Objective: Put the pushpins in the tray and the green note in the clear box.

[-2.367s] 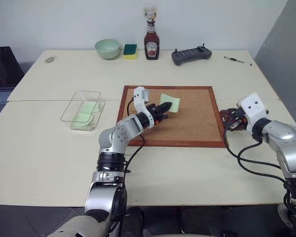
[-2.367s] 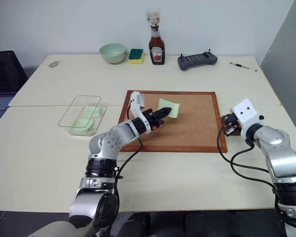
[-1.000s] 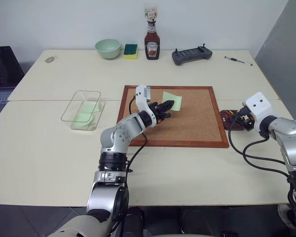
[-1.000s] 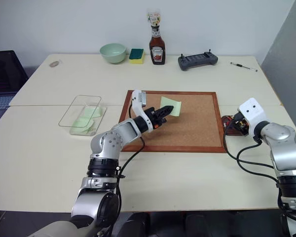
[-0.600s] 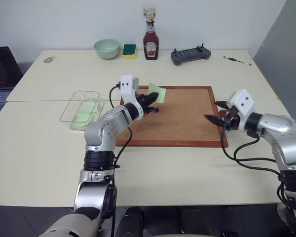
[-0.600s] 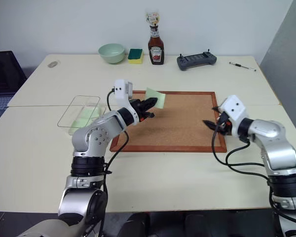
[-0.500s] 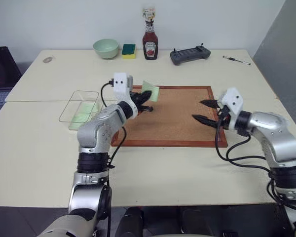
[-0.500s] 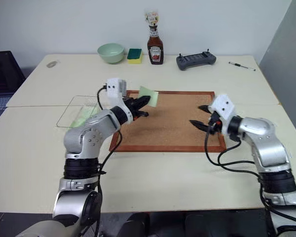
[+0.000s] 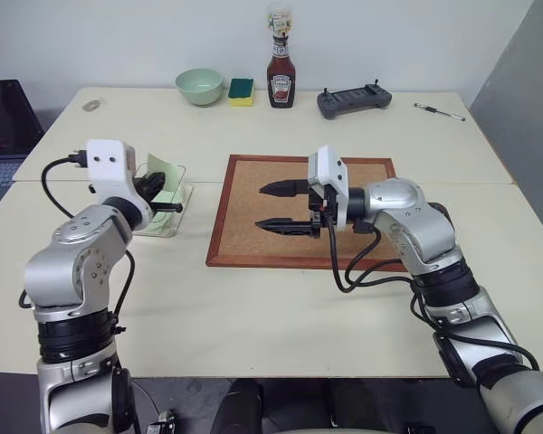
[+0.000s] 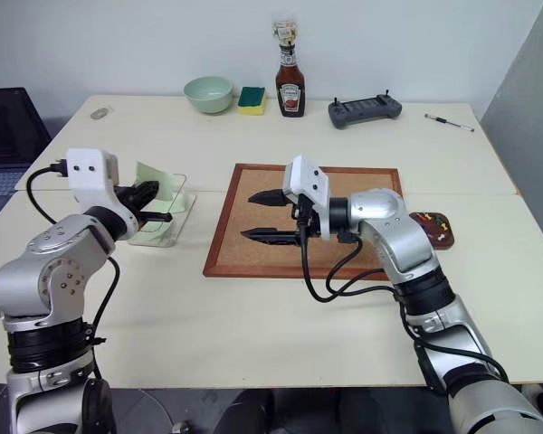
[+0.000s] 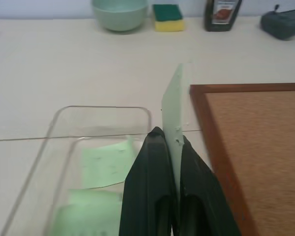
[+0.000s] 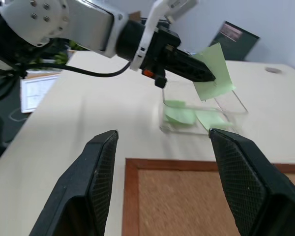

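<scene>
1. Two black fingers of the left gripper [image 11: 168,147] are pinching the green note [image 11: 174,118] upright, right over the clear box [image 9: 176,215]
2. Right gripper [image 9: 273,206] is hovering over the corkboard [image 9: 253,231], fingers apart, nothing between them
3. Behind its arm, pushpins [image 10: 431,221] are lying in the tray [image 10: 446,236]

Green note [image 11: 175,110]: small pale green paper square, held up on edge in the air, right over the clear box [image 9: 176,203], pinched at its low corner.

Clear box: see-through w/ low walls, sits on the table just left of the corkboard. Other green slips lie flat inside.

Tray [image 10: 437,227]: small dark red dish by the board's right side. Pushpins [image 10: 434,220]: tiny dots in it, too small to count.
</scene>
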You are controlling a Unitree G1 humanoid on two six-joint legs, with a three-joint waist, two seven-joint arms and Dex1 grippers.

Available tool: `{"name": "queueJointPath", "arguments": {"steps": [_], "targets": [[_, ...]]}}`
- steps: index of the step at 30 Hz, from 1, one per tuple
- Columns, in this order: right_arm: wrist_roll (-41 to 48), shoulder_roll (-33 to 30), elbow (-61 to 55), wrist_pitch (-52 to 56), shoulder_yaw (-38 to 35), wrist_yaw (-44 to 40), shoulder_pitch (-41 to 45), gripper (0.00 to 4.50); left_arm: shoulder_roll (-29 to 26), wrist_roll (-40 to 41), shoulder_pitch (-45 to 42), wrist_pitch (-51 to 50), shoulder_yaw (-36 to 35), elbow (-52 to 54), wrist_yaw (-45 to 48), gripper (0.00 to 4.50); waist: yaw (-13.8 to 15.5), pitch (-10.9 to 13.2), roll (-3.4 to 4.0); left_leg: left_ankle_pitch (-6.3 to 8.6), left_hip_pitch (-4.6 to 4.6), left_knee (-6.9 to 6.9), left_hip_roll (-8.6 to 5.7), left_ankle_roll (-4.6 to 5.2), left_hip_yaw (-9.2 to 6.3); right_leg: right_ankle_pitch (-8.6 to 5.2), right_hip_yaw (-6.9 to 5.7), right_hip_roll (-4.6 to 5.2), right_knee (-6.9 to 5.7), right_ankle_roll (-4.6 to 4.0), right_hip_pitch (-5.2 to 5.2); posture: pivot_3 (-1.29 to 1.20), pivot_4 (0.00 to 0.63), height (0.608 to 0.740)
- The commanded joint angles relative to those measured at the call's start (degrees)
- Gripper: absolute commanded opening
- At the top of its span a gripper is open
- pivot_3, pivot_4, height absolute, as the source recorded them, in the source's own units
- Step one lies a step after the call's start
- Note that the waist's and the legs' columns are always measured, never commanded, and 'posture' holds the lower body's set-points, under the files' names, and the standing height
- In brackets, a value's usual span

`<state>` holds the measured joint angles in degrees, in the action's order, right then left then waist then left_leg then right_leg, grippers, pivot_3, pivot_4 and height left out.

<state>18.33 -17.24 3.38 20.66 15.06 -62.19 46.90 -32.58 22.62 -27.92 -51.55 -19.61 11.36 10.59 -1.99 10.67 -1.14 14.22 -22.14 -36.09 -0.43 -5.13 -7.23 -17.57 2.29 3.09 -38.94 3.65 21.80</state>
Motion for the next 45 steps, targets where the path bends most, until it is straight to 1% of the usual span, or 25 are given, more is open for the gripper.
{"name": "queueJointPath", "arguments": {"steps": [1,7,12,14,15,16,20,22,28,30,32,33,34,35,37,39,40,41,43,45], "targets": [[0.01,1.36,0.56,-2.37,-0.19,-0.64,2.30,3.12,-2.40,-2.70,-0.74,3.67,-1.64,-2.15,-0.41,0.00,-0.02,0.00,0.00,0.00,0.00,0.00,0.01,0.00,0.01,0.00,0.00,0.00,0.00,0.00,0.01,0.00,0.150,0.740],[-0.70,3.12,0.88,-3.23,-0.31,0.44,2.50,3.12,-3.55,-5.35,-2.86,7.21,-0.02,-9.13,0.67,0.00,-0.05,0.00,0.00,0.00,0.00,0.01,0.01,0.01,0.04,0.00,0.00,-0.01,-0.03,0.00,0.07,0.00,0.150,0.740],[-1.23,3.34,-0.44,-2.75,-0.56,2.04,1.60,3.12,-4.90,-7.75,-2.65,9.57,0.79,-12.85,0.89,0.00,-0.29,0.00,0.00,0.00,-0.02,0.03,0.03,0.01,0.08,0.01,0.03,-0.01,-0.07,-0.01,0.20,0.00,0.150,0.740],[-1.06,3.17,-1.13,-2.41,-0.60,2.33,1.23,3.21,-4.75,-7.83,-2.70,10.53,0.75,-13.42,1.16,0.37,-0.40,0.00,0.00,0.00,-0.06,0.03,0.03,0.01,0.08,0.01,0.03,-0.01,-0.11,-0.02,0.26,0.00,0.150,0.740],[-0.94,3.08,-1.45,-2.23,-0.63,2.45,1.07,3.21,-4.65,-7.78,-2.75,10.98,0.73,-13.61,1.40,0.43,-0.45,0.00,0.00,0.00,-0.11,0.03,0.03,0.01,0.07,0.01,0.02,-0.01,-0.11,-0.02,0.28,0.00,0.150,0.740],[-0.86,2.98,-1.71,-2.10,-0.64,2.56,0.94,3.21,-4.52,-7.66,-2.81,11.22,0.70,-13.68,1.67,0.71,-0.48,0.00,0.00,0.00,-0.24,0.01,0.04,0.01,0.06,0.02,0.01,-0.01,-0.13,-0.03,0.39,0.00,0.150,0.740],[-0.80,2.87,-1.99,-1.90,-0.79,3.08,0.79,3.21,-4.64,-8.00,-2.64,11.50,1.21,-13.24,2.25,1.37,-0.55,0.00,0.00,-0.01,-0.37,-0.02,0.03,-0.01,0.05,0.03,0.00,-0.01,-0.13,-0.05,0.49,0.00,0.150,0.740],[-0.81,2.83,-1.85,-1.94,-0.88,3.19,0.81,3.21,-4.66,-8.04,-2.52,11.45,1.10,-13.17,2.28,1.93,-0.63,0.00,0.00,-0.01,-0.38,-0.02,0.03,-0.01,0.05,0.03,0.00,-0.01,-0.13,-0.05,0.49,0.00,0.150,0.740],[-0.98,2.61,-1.57,-2.28,-1.01,3.29,0.82,3.21,-4.92,-8.06,-2.25,11.28,1.19,-12.39,3.06,3.05,-1.00,0.00,0.00,0.00,-0.38,-0.01,0.03,0.00,0.04,0.03,0.00,-0.01,-0.13,-0.05,0.49,0.00,0.150,0.740],[-0.99,2.40,-1.69,-2.49,-1.40,3.66,0.75,3.21,-5.24,-8.51,-2.29,12.77,1.55,-11.27,3.40,3.37,-1.12,0.00,0.00,0.00,-0.38,-0.02,0.03,0.00,0.04,0.03,-0.01,-0.01,-0.14,-0.05,0.49,0.00,0.150,0.740],[-1.05,1.85,-2.25,-2.65,-2.02,4.18,0.35,3.21,-6.00,-9.83,-2.01,17.22,2.49,-9.60,4.56,3.80,-1.13,0.00,0.00,-0.01,-0.39,-0.02,0.03,0.00,0.04,0.03,-0.01,-0.01,-0.14,-0.05,0.49,0.00,0.150,0.740],[-1.32,1.42,-2.76,-3.12,-2.51,4.79,-0.19,3.21,-6.82,-11.25,-1.39,21.01,3.57,-8.57,5.64,3.93,-1.13,0.00,0.00,-0.01,-0.40,-0.02,0.03,-0.01,0.03,0.03,-0.02,-0.01,-0.13,-0.05,0.49,0.00,0.150,0.740],[-1.45,0.99,-3.29,-3.45,-3.02,5.36,-0.81,3.21,-7.36,-12.13,-0.77,23.73,4.40,-7.58,6.74,3.93,-1.12,0.00,0.00,-0.01,-0.41,-0.02,0.03,-0.01,0.02,0.03,-0.02,-0.01,-0.13,-0.05,0.49,0.00,0.150,0.740],[-1.48,0.41,-4.01,-3.56,-3.77,6.11,-1.73,3.21,-6.93,-11.01,-0.35,24.80,4.36,-6.27,8.23,3.93,-1.09,0.00,0.00,-0.01,-0.43,-0.02,0.04,-0.01,0.02,0.04,-0.02,-0.01,-0.12,-0.06,0.49,0.00,0.150,0.740],[-1.55,-0.55,-5.39,-3.72,-5.36,8.00,-3.63,3.21,-5.40,-7.71,0.25,25.17,3.79,-3.80,10.79,3.93,-0.92,0.00,0.00,-0.01,-0.47,-0.01,0.03,-0.01,0.01,0.04,-0.02,0.00,-0.09,-0.06,0.50,0.00,0.150,0.740],[-1.29,-1.11,-6.39,-4.83,-8.10,10.83,-6.26,3.21,-3.74,-2.80,2.37,25.32,4.54,0.59,15.75,3.93,-0.84,-0.01,-0.01,-0.01,-0.50,-0.01,-0.01,-0.01,0.04,0.04,0.00,0.05,-0.08,-0.06,0.50,0.00,0.150,0.740],[-1.96,-1.98,-6.74,-5.71,-9.51,12.50,-8.25,3.21,-2.11,1.28,3.64,22.96,4.56,3.72,17.23,3.93,-0.85,-0.01,-0.01,-0.01,-0.51,-0.01,0.00,-0.01,0.05,0.04,0.00,0.06,-0.07,-0.06,0.50,0.00,0.150,0.740],[-2.55,-3.10,-7.10,-6.00,-10.39,13.27,-10.08,3.21,-1.01,3.09,4.69,21.46,4.98,5.88,17.72,3.93,-0.77,-0.01,-0.01,0.00,-0.51,-0.02,0.00,-0.01,0.06,0.04,0.01,0.06,-0.07,-0.06,0.49,0.00,0.150,0.740],[-2.99,-5.17,-8.28,-5.63,-11.61,14.27,-13.65,3.21,-0.22,3.16,6.36,17.42,6.56,7.89,16.55,3.93,-0.69,-0.01,-0.02,0.00,-0.57,-0.04,-0.01,0.00,0.05,0.04,0.01,0.06,-0.06,-0.06,0.49,0.00,0.150,0.740],[-2.93,-6.25,-8.76,-5.24,-13.14,16.05,-16.85,3.21,0.08,2.43,8.33,16.44,8.76,9.52,16.57,3.93,-0.80,-0.01,-0.02,0.02,-0.58,-0.05,0.00,0.04,0.06,0.04,0.02,0.03,-0.09,-0.06,0.50,0.00,0.150,0.740]]}}
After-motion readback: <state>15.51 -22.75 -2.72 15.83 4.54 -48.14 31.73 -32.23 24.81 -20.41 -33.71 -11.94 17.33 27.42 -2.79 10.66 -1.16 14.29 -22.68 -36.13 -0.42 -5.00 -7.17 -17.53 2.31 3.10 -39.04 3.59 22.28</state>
